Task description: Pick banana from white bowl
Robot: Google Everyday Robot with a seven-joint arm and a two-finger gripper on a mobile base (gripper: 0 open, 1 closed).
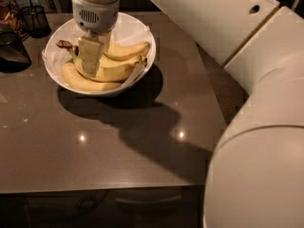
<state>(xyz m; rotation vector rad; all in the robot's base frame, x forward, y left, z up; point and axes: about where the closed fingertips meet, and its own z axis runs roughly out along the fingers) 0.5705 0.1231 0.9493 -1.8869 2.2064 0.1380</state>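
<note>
1. Hand (89,65) is above the white bowl (57,32), right over the fruit pile. It's partly spread, not clamped.
2. It's sitting over the neck end of the banana (116,70), the long one with the dark stem. That one lies in the bowl between two other bananas.
3. My read: reach is still under way, grab not done yet, lift not done yet.
4. Bowl's at the far left of the surface (118,141), near a black mesh cup (35,20).
</note>
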